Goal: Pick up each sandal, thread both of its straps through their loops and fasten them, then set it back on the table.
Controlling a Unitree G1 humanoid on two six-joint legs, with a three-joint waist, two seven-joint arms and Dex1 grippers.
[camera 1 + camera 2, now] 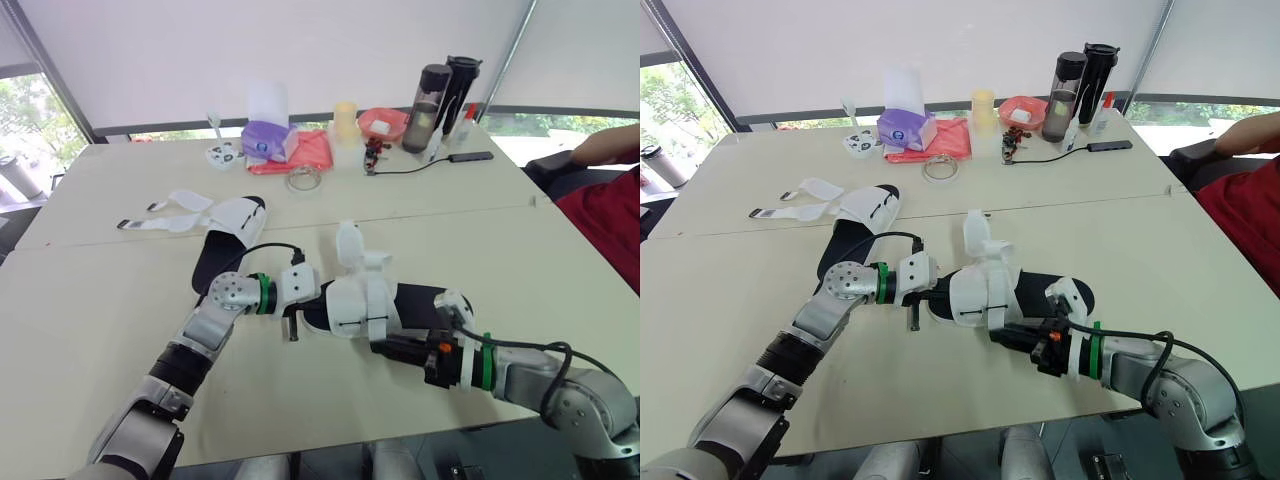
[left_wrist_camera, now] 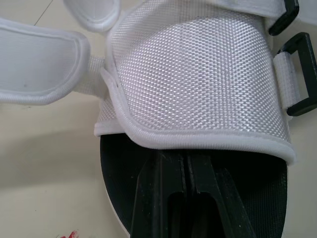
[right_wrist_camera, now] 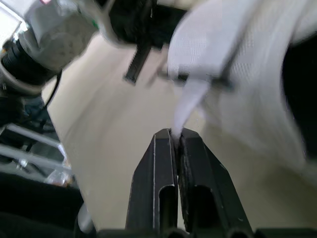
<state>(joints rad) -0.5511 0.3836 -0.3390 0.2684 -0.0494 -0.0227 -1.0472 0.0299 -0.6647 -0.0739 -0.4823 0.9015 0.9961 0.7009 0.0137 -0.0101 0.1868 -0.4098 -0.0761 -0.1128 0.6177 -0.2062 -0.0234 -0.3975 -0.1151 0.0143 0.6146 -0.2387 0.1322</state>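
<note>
A white-and-black sandal [image 1: 372,298] rests on the table [image 1: 100,300] near its front edge. My left gripper [image 1: 303,318] is shut on the sandal's toe end; its fingers [image 2: 185,193] reach over the black insole to the edge of the white mesh upper. My right gripper [image 3: 176,135] is shut on a thin white strap [image 3: 190,101] that hangs from the upper's near side, and shows beside the sandal [image 1: 385,346]. One wide strap [image 1: 349,243] stands up loose. The second sandal [image 1: 228,238] lies further back on the left, its straps [image 1: 170,214] spread open.
At the back of the table stand a purple tissue box [image 1: 268,140], a red cloth [image 1: 308,152], a tape roll [image 1: 303,180], a red bowl [image 1: 383,122] and two dark bottles [image 1: 440,92]. A person's red sleeve [image 1: 612,215] shows at the right edge.
</note>
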